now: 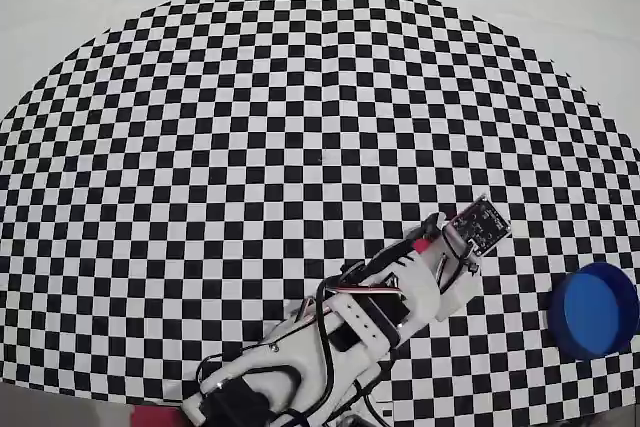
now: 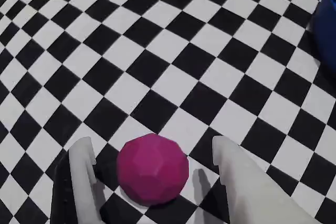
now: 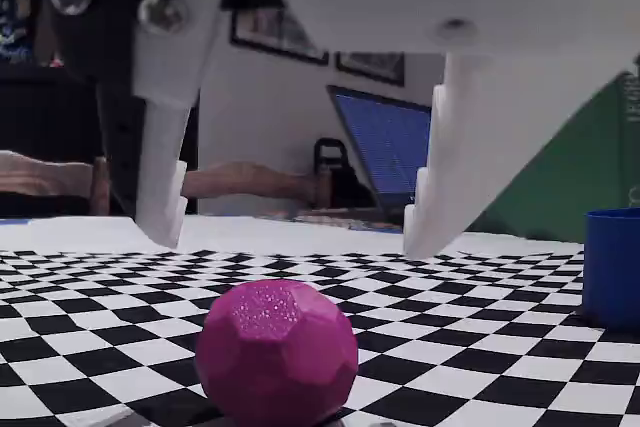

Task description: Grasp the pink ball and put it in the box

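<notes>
The pink ball (image 2: 152, 169) is a faceted magenta sphere resting on the checkered mat. It lies between the two white fingers of my gripper (image 2: 151, 144), which is open, with a gap on each side of the ball. In the fixed view the ball (image 3: 275, 352) sits low in front while the gripper (image 3: 290, 237) hangs just above the mat, its tips apart and not touching the ball. The box (image 1: 595, 309), a round blue container, stands at the mat's right edge in the overhead view, right of the gripper. It also shows as the box (image 3: 612, 267) and the box (image 2: 328, 19).
The white arm (image 1: 340, 332) reaches in from the bottom edge of the overhead view and covers the ball there. The black-and-white checkered mat (image 1: 300, 127) spreads over the table. A laptop (image 3: 385, 142) and furniture stand behind the table in the fixed view.
</notes>
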Available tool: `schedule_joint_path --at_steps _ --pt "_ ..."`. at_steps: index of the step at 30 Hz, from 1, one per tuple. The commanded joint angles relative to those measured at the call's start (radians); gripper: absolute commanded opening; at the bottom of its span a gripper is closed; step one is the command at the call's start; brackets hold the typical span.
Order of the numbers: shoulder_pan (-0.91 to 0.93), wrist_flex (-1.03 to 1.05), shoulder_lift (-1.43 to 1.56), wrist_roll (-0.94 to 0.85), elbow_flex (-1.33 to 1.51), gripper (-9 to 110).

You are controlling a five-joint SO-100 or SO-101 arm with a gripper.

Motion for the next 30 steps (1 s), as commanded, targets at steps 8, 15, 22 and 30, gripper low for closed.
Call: schedule_joint_path --at_steps 8,15,22,30 --pt "0.005 0.003 -0.041 -0.008 0.006 26" --pt "-0.003 0.003 -0.054 -0.008 0.006 26" --pt "-0.003 0.0 -0.074 -0.008 0.005 26" --pt "-0.014 -0.005 -0.094 -0.008 0.005 26"
